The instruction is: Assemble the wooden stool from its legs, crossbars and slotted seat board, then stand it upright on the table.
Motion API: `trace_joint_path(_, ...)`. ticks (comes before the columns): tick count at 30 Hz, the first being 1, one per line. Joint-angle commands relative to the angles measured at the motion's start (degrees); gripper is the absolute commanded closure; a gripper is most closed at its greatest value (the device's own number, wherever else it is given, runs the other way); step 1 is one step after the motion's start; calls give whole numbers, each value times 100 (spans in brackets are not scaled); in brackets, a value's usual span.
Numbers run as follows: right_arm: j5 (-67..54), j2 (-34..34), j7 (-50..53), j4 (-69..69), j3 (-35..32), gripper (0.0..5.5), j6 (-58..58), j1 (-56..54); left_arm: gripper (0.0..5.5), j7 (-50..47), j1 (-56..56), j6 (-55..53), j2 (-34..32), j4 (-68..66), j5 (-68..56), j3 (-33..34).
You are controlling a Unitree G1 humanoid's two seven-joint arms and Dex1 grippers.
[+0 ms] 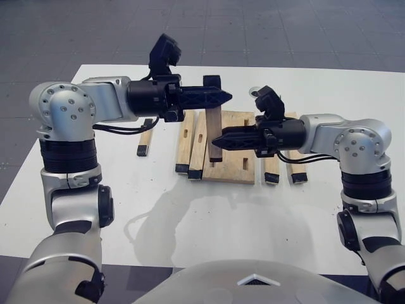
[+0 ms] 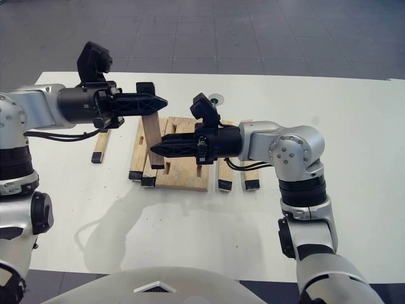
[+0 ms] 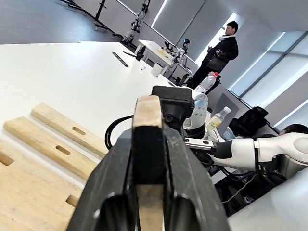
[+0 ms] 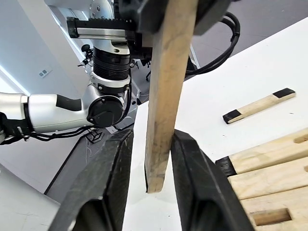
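My left gripper [image 1: 218, 97] is shut on a wooden crossbar [image 1: 214, 126] near its black-capped top. It holds the crossbar at a slant above the slotted seat board [image 1: 233, 166], which lies flat mid-table. My right gripper [image 1: 218, 140] comes in from the right at the crossbar's lower end. In the right wrist view the crossbar [image 4: 166, 72] hangs between the open fingers [image 4: 113, 183], with a gap on one side. In the left wrist view the crossbar's end [image 3: 147, 113] is clamped in the left gripper [image 3: 149, 159].
Two wooden pieces [image 1: 192, 144] lie side by side left of the board, and two more [image 1: 285, 170] lie to its right. A single black-tipped piece [image 1: 146, 140] lies farther left. A small round metal part [image 1: 254, 90] sits behind the board. The near table is bare white.
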State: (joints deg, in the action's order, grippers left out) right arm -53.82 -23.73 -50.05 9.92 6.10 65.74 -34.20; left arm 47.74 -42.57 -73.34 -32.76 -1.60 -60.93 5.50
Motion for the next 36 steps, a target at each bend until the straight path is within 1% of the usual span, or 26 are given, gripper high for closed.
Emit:
trace_joint_path(1, 451, -141, 9, 29, 237, 378, -313, 31, 506, -516, 266, 678, -292, -88, 800, 252)
trace_joint_path(3, 645, -105, 132, 7, 239, 378, -449, 93, 506, -734, 303, 958, -391, -94, 1026, 506)
trace_joint_path(5, 837, 3, 401, -89, 132, 378, -648, 168, 506, -1143, 317, 1261, -480, -70, 1285, 894)
trace_joint_path(7, 1154, 316, 1049, -377, -124, 378, -982, 168, 506, -1996, 506, 1615, -506, 183, 1945, 1026)
trace_joint_path(8, 1342, 542, 1540, -547, -336, 378, -1197, 142, 506, -2625, 687, 1743, -286, 448, 2269, 1100)
trace_joint_path(10, 1816, 899, 2481, -739, -657, 378, -1726, 111, 507, -3732, 1285, 1976, 530, 1287, 2690, 1072)
trace_joint_path(11, 2065, 1010, 2835, -726, -717, 378, -1981, 145, 507, -4119, 1660, 2303, 936, 1679, 2973, 833)
trace_joint_path(12, 2406, 1037, 3102, -637, -642, 378, -2279, 219, 507, -4387, 2025, 2557, 1337, 1924, 3156, 600)
trace_joint_path(13, 2684, 1058, 3301, -516, -553, 378, -2513, 329, 507, -4517, 2314, 2856, 1574, 2018, 3410, 310)
trace_joint_path(14, 2944, 1080, 3475, -388, -458, 378, -2707, 451, 507, -4625, 2535, 3105, 1783, 2036, 3626, 111)
trace_joint_path(16, 3260, 1178, 3717, -190, -311, 378, -2923, 671, 507, -4795, 2804, 3600, 1992, 1945, 4082, -147)
trace_joint_path(20, 3447, 1490, 4093, 70, -359, 378, -3011, 981, 507, -4895, 2935, 4315, 2277, 1570, 4456, -77)
trace_joint_path(23, 3514, 1616, 4214, 157, -360, 378, -3028, 1146, 507, -4799, 2830, 4769, 2577, 1112, 4413, -11)
trace_joint_path(25, 3565, 1678, 4225, 166, -294, 378, -3040, 1210, 507, -4803, 2814, 4946, 2752, 937, 4468, -83)
trace_joint_path(32, 3648, 1790, 4222, 182, -298, 378, -3081, 1315, 507, -4723, 2801, 5506, 2824, 374, 4976, -376)
trace_joint_path(36, 3669, 1814, 4198, 165, -310, 378, -3110, 1291, 507, -4749, 2687, 5824, 2852, 56, 5190, -371)
